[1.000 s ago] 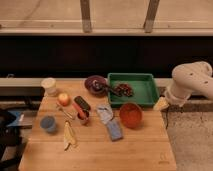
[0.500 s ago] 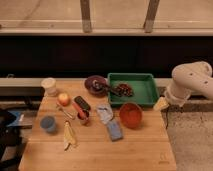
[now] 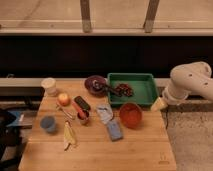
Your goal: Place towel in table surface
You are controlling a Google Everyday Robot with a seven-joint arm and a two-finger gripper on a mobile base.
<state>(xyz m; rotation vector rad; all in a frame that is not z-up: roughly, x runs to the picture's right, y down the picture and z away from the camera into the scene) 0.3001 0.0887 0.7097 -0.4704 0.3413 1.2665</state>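
A crumpled pale grey towel (image 3: 104, 113) lies on the wooden table (image 3: 135, 150) near its middle, between a small red cup (image 3: 83, 117) and an orange bowl (image 3: 130, 114). My white arm (image 3: 190, 80) reaches in from the right. My gripper (image 3: 159, 104) hangs at the table's right edge, just right of the green tray (image 3: 150, 90) and well right of the towel. A pale yellowish tip shows at its end.
A blue sponge (image 3: 115, 130) lies in front of the towel. A dark plate with a utensil (image 3: 96, 84), a white cup (image 3: 49, 86), an apple (image 3: 63, 99), a black-and-red object (image 3: 81, 104), a blue cup (image 3: 48, 123) and a banana peel (image 3: 69, 136) stand on the left half.
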